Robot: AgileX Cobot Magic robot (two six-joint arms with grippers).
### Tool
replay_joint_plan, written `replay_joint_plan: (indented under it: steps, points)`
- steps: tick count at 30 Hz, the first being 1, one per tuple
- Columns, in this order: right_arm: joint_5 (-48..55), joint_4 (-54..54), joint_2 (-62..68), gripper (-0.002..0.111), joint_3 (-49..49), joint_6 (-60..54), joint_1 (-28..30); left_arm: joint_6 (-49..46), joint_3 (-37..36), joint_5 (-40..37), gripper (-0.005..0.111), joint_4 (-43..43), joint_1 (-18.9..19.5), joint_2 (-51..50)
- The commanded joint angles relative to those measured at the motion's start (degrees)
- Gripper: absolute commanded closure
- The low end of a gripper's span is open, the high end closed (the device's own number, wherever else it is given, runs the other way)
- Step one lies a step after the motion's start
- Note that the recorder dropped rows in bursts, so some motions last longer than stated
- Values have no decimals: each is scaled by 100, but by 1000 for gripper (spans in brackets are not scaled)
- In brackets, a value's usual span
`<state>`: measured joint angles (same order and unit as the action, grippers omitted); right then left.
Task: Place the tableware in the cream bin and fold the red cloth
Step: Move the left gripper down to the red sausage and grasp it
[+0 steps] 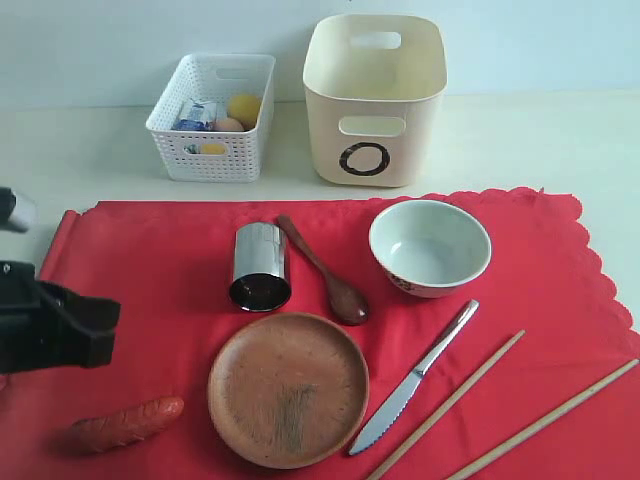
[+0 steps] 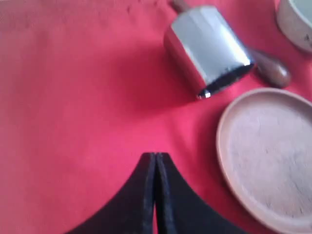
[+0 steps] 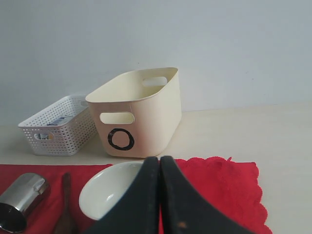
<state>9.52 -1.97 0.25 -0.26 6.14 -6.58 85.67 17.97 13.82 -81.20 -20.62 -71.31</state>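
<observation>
Pale tabletop [image 1: 80, 150] carries the red cloth [image 1: 150, 300], spread flat and unfolded. The cup [image 1: 261, 265], spoon [image 1: 325, 270], bowl [image 1: 430, 247], plate [image 1: 288, 388], knife [image 1: 415, 378] and chopsticks [image 1: 450, 400] all lie on it. At twelve o'clock the cream bin [image 1: 375, 100] looks empty, so nothing is done. Both the left pincer [image 2: 156, 157] and right pincer [image 3: 159, 159] are pressed together, empty.

I am counting one steel cup [image 1: 260, 266], one wooden spoon [image 1: 325, 272], one bowl [image 1: 430, 247], one brown plate [image 1: 288, 388], one knife [image 1: 415, 378], two chopsticks [image 1: 447, 405], one sausage [image 1: 127, 424], one red cloth [image 1: 150, 260], one cream bin [image 1: 325, 130], one white basket [image 1: 210, 160].
</observation>
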Motion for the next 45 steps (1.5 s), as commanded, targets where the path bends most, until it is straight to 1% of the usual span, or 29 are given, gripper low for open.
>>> replay_joint_plan:
  steps: [1, 6, 11, 13, 15, 18, 21, 23, 24, 27, 31, 32, 35, 38, 40, 43, 44, 45]
  points:
    - [-59, 37, -25, 108, 26, -10, -8, -12, -467, 561, 107, -71, 3, 28]
    - [-59, 37, -25, 108, 26, -10, -8, -12, -770, 1258, 107, -298, 3, 28]
    - [-59, 37, -25, 108, 26, -10, -8, -43, -934, 1304, 107, -381, 3, 28]
    - [-59, 37, -25, 108, 26, -10, -8, -156, -963, 1304, 103, -381, 3, 28]
    - [-59, 37, -25, 108, 26, -10, -8, -215, -975, 1293, 94, -367, 3, 28]
    - [-59, 37, -25, 108, 26, -10, -8, -368, -975, 1281, 71, -207, 3, 28]
    - [-59, 37, -25, 108, 26, -10, -8, -481, -975, 1193, 53, 16, 3, 28]
    - [-59, 37, -25, 108, 26, -10, -8, -482, -975, 1131, 46, 17, 3, 28]
    - [-59, 37, -25, 108, 26, -10, -8, -498, -975, 1104, 44, 17, 3, 28]
    - [-59, 37, -25, 108, 26, -10, -8, -925, -975, 922, 43, 314, 3, -40]
    - [-59, 37, -25, 108, 26, -10, -8, -1375, -975, 898, 43, 636, 3, -248]
    - [-59, 37, -25, 108, 26, -10, -8, -1755, -975, 916, 43, 895, 3, -371]
    - [-59, 37, -25, 108, 26, -10, -8, -2246, -975, 993, 44, 1210, 3, -564]
    - [-59, 37, -25, 108, 26, -10, -8, -2983, -975, 1232, 47, 1687, 3, -906]
    - [-59, 37, -25, 108, 26, -10, -8, -3413, -975, 1284, 47, 2043, 3, -1132]
    - [-59, 37, -25, 108, 26, -10, -8, -3713, -929, 1280, 47, 2317, 3, -1339]
    - [-59, 37, -25, 108, 26, -10, -8, -3767, -916, 1280, 48, 2317, 3, -1415]
    - [-59, 37, -25, 108, 26, -10, -8, -3842, -916, 1266, 53, 2343, 3, -1449]
